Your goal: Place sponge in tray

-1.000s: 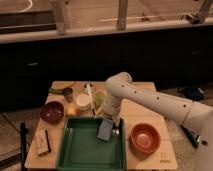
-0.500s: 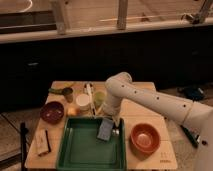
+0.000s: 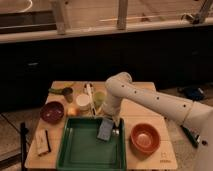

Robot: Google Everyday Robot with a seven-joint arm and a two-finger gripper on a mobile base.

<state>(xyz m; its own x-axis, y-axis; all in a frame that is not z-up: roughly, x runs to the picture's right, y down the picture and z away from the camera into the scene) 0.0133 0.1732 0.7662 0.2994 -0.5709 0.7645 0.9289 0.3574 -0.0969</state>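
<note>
The grey-blue sponge [image 3: 105, 129] lies tilted in the upper right part of the dark green tray [image 3: 84, 150]. My gripper [image 3: 111, 122] is at the sponge's top right edge, over the tray's back right corner, at the end of the white arm [image 3: 150, 100] that reaches in from the right.
An orange bowl [image 3: 145, 138] stands right of the tray. A dark red bowl [image 3: 52, 111], a white cup [image 3: 83, 102], a green item [image 3: 62, 92] and utensils lie behind the tray. A tan block with a dark strip [image 3: 43, 143] lies at the left on the wooden table [image 3: 165, 159].
</note>
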